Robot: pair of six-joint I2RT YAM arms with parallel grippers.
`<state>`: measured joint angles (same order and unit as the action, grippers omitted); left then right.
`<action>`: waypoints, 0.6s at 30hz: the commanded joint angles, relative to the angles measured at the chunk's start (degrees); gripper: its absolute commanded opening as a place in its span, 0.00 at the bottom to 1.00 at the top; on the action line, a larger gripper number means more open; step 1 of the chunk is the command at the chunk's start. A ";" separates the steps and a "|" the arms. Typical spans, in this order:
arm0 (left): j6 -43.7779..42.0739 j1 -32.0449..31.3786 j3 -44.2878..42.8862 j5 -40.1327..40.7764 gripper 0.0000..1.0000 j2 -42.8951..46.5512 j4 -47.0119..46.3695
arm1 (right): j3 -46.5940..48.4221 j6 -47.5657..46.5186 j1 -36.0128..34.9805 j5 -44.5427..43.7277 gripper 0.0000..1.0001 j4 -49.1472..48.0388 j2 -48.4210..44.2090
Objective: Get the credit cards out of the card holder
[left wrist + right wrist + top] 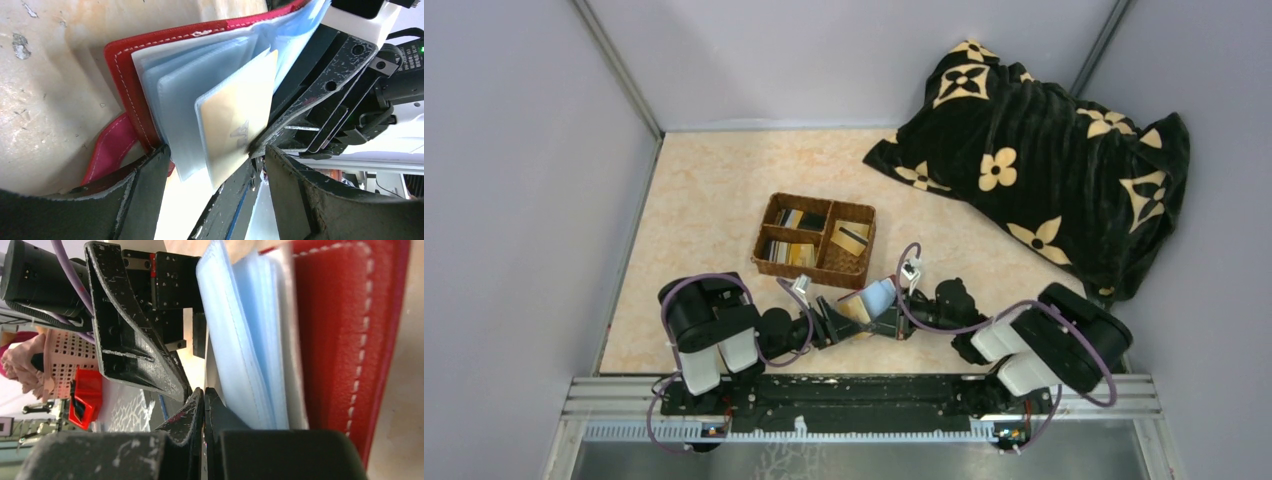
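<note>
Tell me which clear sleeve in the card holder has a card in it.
The front sleeve, furthest from the red cover: a tan card shows through it; those behind look empty.

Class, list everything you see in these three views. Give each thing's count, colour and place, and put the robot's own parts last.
card holder: one, red with clear bluish pockets, open between the two end effectors near the table's front edge.
credit card: one, tan, in a clear pocket of the holder.
cards in the basket: several, dark, striped and tan; exact count unclear.
wicker basket: one, brown, divided, mid-table.
blanket: one, black with cream flowers, far right corner.
table: one, beige.
left end effector: one, black, open, the holder's pockets between its fingers.
right end effector: one, black, shut, tips at the tan card's edge.
</note>
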<state>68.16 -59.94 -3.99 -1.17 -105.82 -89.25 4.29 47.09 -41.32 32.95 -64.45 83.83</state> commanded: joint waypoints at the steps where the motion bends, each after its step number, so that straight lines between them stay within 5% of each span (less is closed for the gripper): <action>1: -1.52 0.59 1.94 -1.08 0.77 -1.00 -7.82 | 3.35 -5.93 -0.68 -2.98 0.00 18.34 -9.37; 9: -3.66 1.32 1.81 -1.92 0.77 10.08 4.49 | 5.46 -8.00 2.26 -7.20 0.00 36.31 -18.21; 18: -10.74 1.85 -5.13 -1.55 0.79 26.11 31.64 | 5.98 -7.81 3.43 -7.65 0.00 38.39 -18.44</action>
<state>62.52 -58.61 -5.02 -2.44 -84.31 -71.33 7.68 40.14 -38.48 26.06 -26.50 66.11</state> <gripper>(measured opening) 0.781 0.009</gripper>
